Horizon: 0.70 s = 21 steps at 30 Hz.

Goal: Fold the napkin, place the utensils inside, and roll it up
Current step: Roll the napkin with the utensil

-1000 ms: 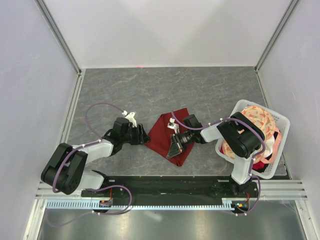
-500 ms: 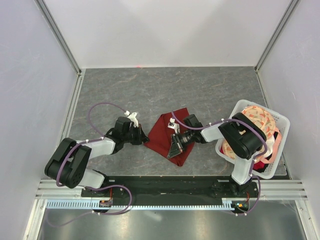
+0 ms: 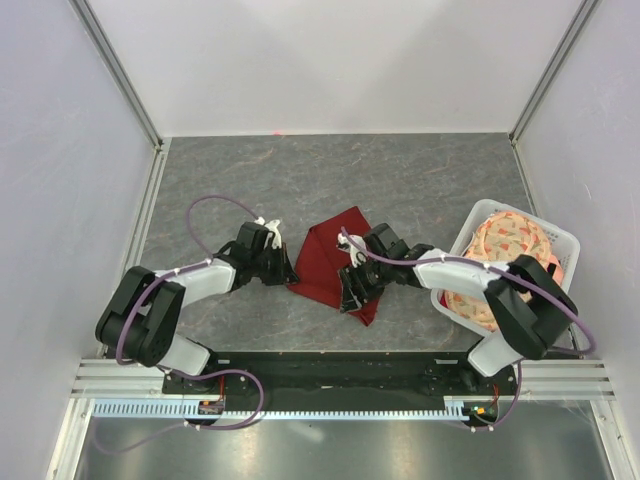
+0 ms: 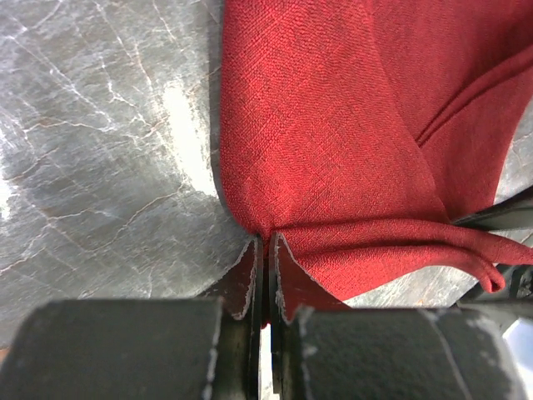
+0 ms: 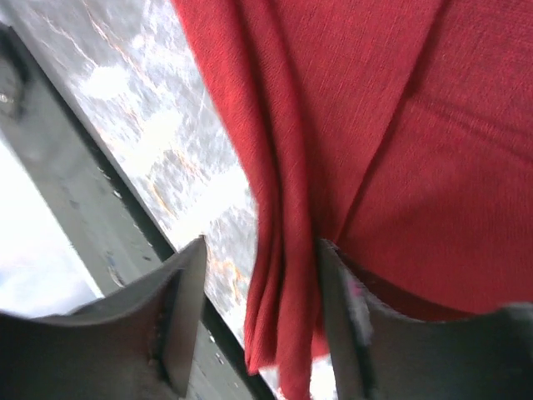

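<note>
Left fingers [image 4: 252,271] have just clenched on an edge of the napkin [image 4: 333,142], which bunches at their tips and spreads out ahead on the tabletop [image 4: 100,150]. Right fingers [image 5: 185,300] have just released and stand apart, a loose fold between them, unpinched. Grip has passed to the left; the folding looks unfinished.
</note>
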Each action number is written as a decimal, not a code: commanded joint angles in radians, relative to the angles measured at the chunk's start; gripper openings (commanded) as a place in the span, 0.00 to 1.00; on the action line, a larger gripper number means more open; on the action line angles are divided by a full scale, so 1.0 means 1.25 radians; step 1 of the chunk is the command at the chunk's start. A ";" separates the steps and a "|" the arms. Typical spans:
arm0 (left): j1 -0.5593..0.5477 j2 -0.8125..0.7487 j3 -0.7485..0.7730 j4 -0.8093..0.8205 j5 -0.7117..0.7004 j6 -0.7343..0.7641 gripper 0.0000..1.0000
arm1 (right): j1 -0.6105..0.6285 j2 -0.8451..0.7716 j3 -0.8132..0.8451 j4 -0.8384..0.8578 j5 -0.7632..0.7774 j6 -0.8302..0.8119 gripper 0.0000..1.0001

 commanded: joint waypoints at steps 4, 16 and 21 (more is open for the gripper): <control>0.001 0.034 0.085 -0.166 0.010 0.021 0.02 | 0.147 -0.167 0.019 -0.131 0.415 -0.024 0.69; 0.001 0.068 0.133 -0.247 0.001 0.029 0.02 | 0.323 -0.192 0.016 -0.147 0.626 -0.029 0.61; 0.001 0.071 0.137 -0.256 -0.001 0.031 0.02 | 0.334 -0.134 0.028 -0.163 0.664 0.000 0.60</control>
